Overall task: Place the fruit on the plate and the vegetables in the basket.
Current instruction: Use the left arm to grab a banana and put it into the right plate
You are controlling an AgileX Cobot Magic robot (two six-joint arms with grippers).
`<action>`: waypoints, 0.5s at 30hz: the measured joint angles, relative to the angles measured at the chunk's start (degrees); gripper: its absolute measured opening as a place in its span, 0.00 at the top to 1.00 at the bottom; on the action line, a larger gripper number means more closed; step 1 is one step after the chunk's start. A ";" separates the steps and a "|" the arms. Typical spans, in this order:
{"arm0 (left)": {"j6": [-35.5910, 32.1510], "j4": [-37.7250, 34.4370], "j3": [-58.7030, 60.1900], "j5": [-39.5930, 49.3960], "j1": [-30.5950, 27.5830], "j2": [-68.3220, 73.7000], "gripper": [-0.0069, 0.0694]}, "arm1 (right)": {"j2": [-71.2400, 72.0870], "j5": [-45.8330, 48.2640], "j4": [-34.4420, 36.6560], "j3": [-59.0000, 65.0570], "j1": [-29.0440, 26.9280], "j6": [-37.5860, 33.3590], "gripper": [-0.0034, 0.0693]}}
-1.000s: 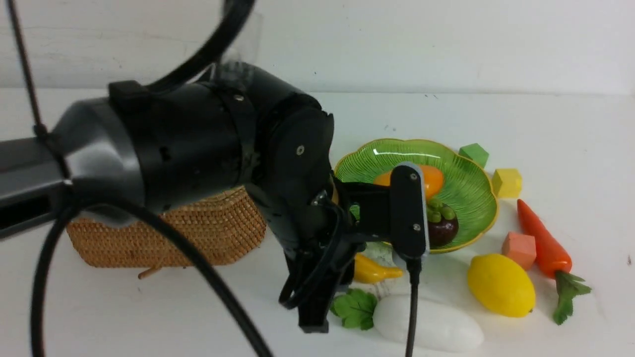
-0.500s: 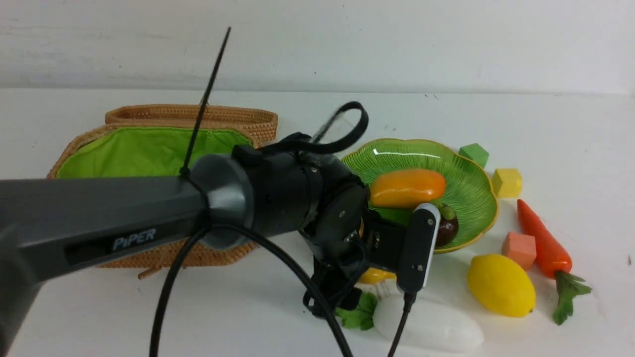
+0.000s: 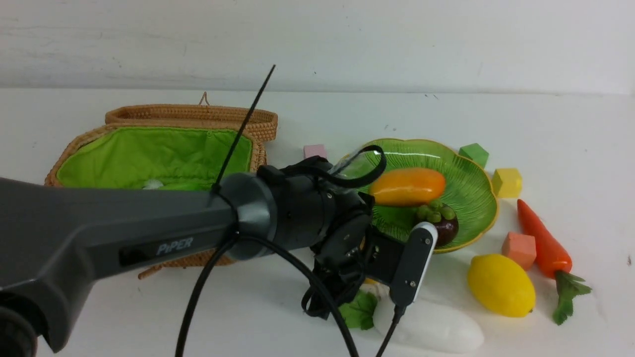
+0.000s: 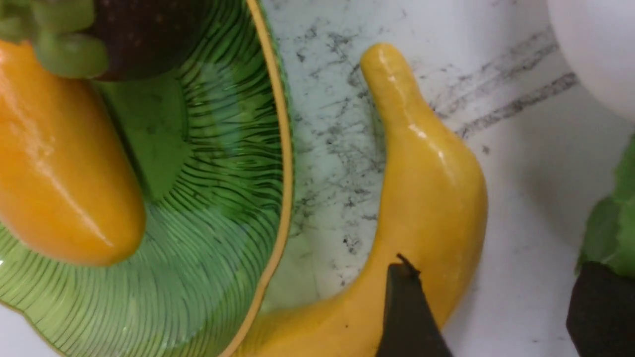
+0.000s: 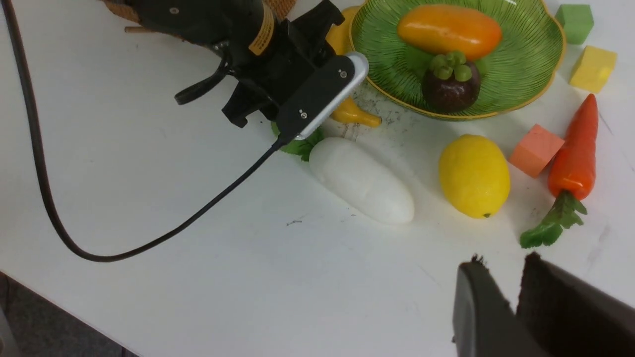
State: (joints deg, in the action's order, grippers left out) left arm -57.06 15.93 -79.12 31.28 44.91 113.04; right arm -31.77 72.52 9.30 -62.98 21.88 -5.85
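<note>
Yellow banana (image 4: 426, 198) beside green plate (image 4: 233, 163).

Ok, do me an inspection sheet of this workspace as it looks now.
Surface: white table, dark scuffs beside plate.
Job's things: mango and mangosteen on plate; banana, lemon, radish and carrot on table; basket open, contents unclear.
Clutter: pink cube, green cube, yellow cube, orange cube, all on table.
End effectors: left end effector open, low over banana; right end effector almost shut, empty.
Cables: black lead trailing across table from left arm; cable tie sticking up.
Surroundings: white wall, dark floor past table edge.
</note>
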 joint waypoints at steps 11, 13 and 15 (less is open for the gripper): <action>0.05 0.36 0.00 -0.14 0.00 1.46 0.43 | 0.00 0.00 0.00 0.00 0.00 0.00 0.75; 1.01 0.36 0.00 -0.14 0.00 1.46 0.43 | 0.00 0.00 0.00 0.00 0.00 0.00 0.75; 3.00 0.22 0.00 -0.14 0.00 1.17 0.43 | 0.00 0.03 0.00 0.00 0.00 0.00 0.75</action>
State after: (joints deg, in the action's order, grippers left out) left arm -54.06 16.16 -79.12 31.14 44.91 114.21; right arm -31.77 72.56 9.30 -62.98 21.88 -5.85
